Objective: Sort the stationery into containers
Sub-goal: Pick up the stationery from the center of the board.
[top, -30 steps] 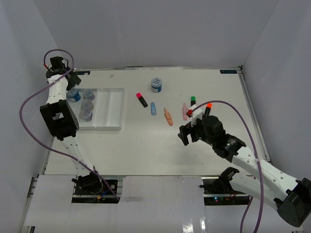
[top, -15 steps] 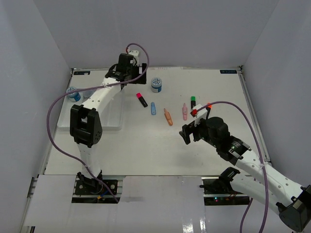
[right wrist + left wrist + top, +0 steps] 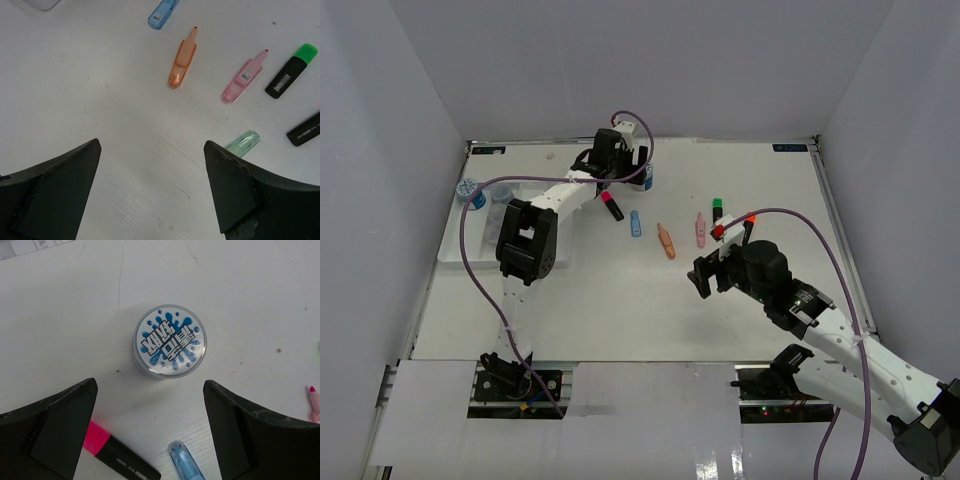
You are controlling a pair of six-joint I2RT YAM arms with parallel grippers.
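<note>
Left hand [image 3: 150, 400]: spread wide, empty, over the blue-lidded jar [image 3: 169, 341], upper centre of the top view.
Change: it has swung over from the tray [image 3: 460, 240] at upper left; probably the next jar pickup.
Right hand [image 3: 152, 150]: spread, empty, unmoved, hovering near the orange marker [image 3: 182, 57].
Hidden: the left arm covers part of the tray, so the jar count inside is unclear.

The left arm [image 3: 548, 198] stretches toward the counter's [image 3: 620, 310] far edge, the left gripper [image 3: 623, 172] slanting toward the jar, jaws wide apart. The right arm [image 3: 840, 338] crouches near the right edge, the right gripper [image 3: 705, 277] with jaws spread.
</note>
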